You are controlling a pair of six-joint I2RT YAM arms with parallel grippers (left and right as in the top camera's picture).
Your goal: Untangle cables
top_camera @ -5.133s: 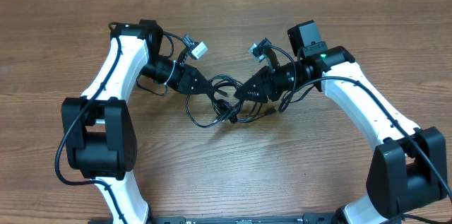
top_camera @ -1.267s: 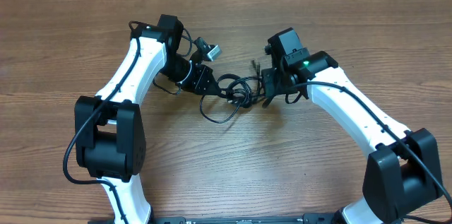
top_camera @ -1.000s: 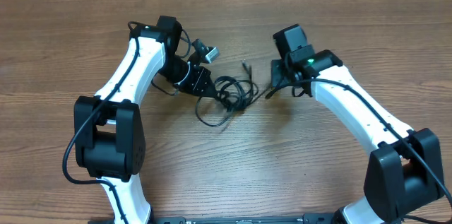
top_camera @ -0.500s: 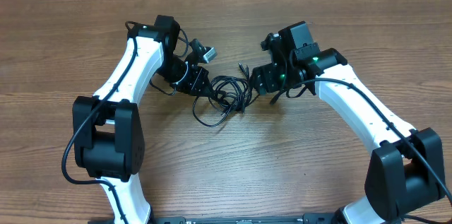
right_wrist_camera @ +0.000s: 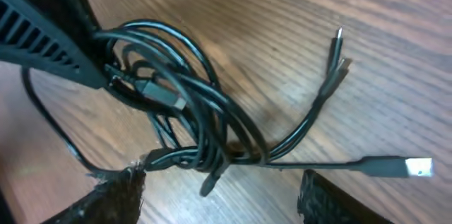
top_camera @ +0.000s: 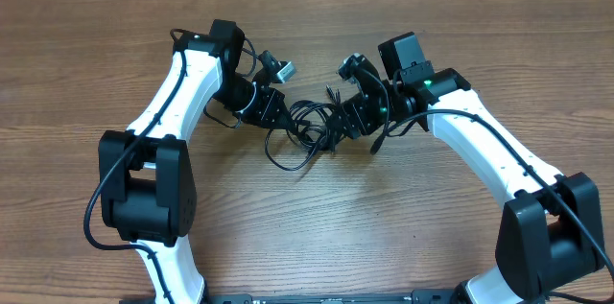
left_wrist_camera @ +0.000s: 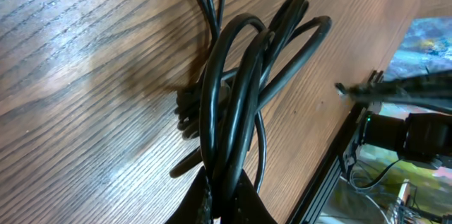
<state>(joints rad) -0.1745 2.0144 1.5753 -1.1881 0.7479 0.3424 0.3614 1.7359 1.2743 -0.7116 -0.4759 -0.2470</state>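
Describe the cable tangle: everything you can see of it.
The cables are thin, glossy black cords, rubbery-looking, wound into a loose knot of overlapping loops held above the wooden table. Small plug ends poke out, one tipped in silver metal. The left gripper is shut on one side of the bundle; the right gripper stands open at the other.

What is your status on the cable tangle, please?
Left gripper shut on cables. Right gripper open, astride them. Tangled, held above table. Nothing blocking.
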